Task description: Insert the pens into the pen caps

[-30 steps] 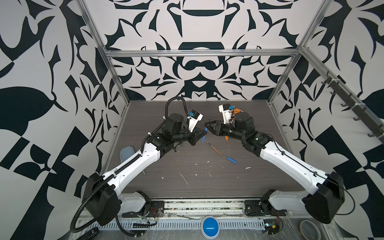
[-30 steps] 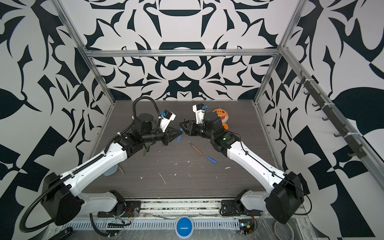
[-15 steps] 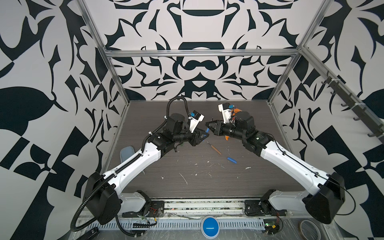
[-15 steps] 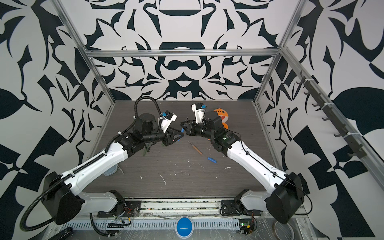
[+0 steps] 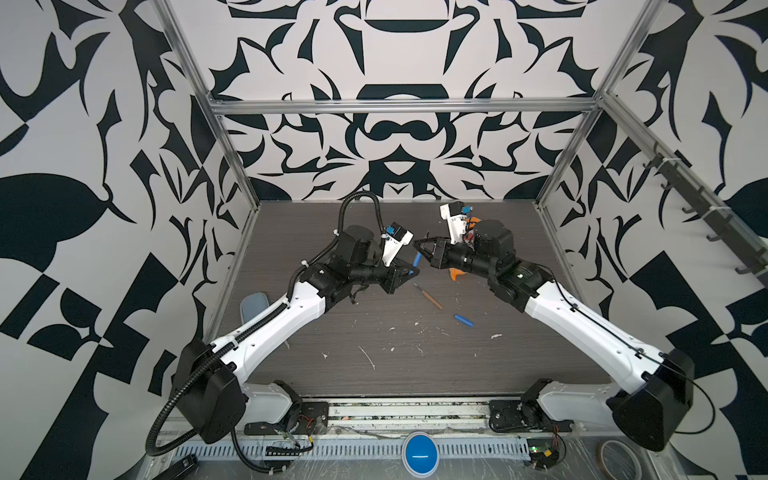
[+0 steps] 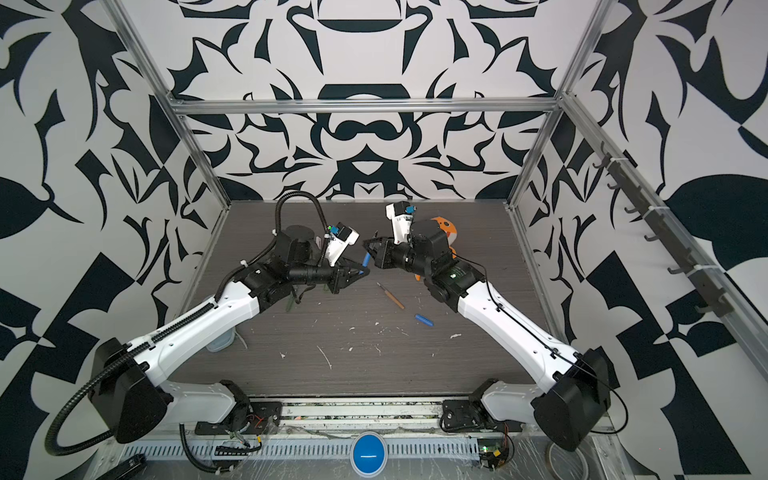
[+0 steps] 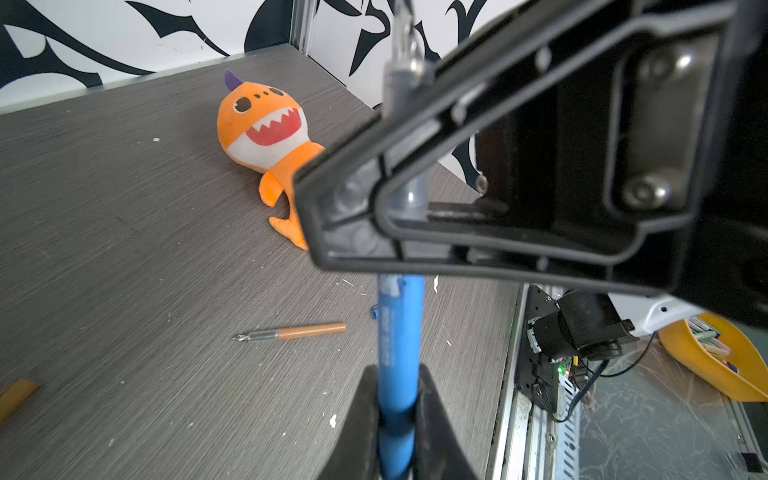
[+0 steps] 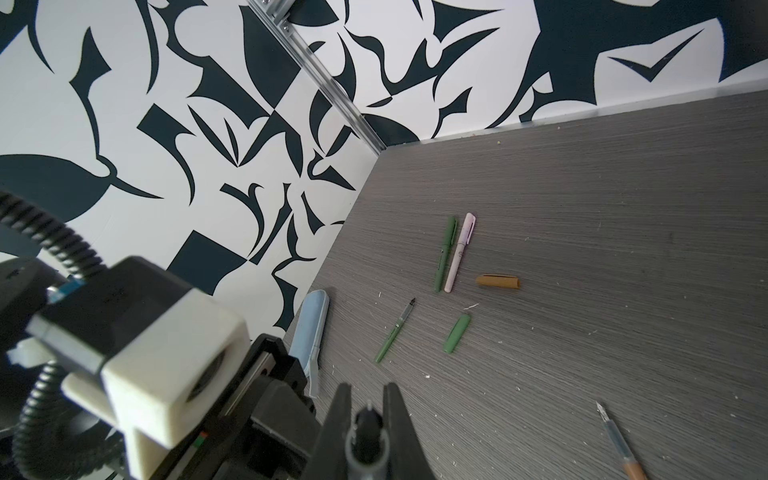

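Now the blue cap (image 5: 463, 320) lies on the tabletop (image 5: 457, 374) where it lay a second ago. Behind it, in the air, the left fingers (image 7: 357, 415) are clamped on the barrel of the blue pen (image 7: 401, 332); the right fingers (image 8: 340, 424), slightly apart before, now press together on its grey nib end.

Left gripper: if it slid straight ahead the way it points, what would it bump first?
Most likely the right gripper, clamped further along the same blue pen the left gripper holds.
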Robot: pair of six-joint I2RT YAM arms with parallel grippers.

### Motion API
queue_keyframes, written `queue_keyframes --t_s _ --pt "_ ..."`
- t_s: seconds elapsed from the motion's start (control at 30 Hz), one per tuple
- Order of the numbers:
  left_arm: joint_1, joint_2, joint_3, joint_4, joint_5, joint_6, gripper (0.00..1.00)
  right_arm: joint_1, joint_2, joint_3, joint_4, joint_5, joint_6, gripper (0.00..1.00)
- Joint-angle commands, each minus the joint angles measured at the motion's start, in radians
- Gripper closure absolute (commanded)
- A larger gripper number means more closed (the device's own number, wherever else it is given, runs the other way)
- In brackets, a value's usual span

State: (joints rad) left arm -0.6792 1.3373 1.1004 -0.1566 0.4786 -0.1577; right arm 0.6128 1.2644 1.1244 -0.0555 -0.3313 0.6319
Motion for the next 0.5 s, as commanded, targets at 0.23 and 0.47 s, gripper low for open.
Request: queue_keyframes --t_s 0.23,0.47 --pt "0.0 0.014 0.021 -0.032 -0.196 -0.05 1.0 0.019 -0.109 0.029 -0.112 0.071 -0.051 0.55" --pt "-0.001 0.007 0.011 -0.04 -0.307 -0.072 1.0 0.01 -0.243 -0.008 -0.377 0.282 -0.127 0.56"
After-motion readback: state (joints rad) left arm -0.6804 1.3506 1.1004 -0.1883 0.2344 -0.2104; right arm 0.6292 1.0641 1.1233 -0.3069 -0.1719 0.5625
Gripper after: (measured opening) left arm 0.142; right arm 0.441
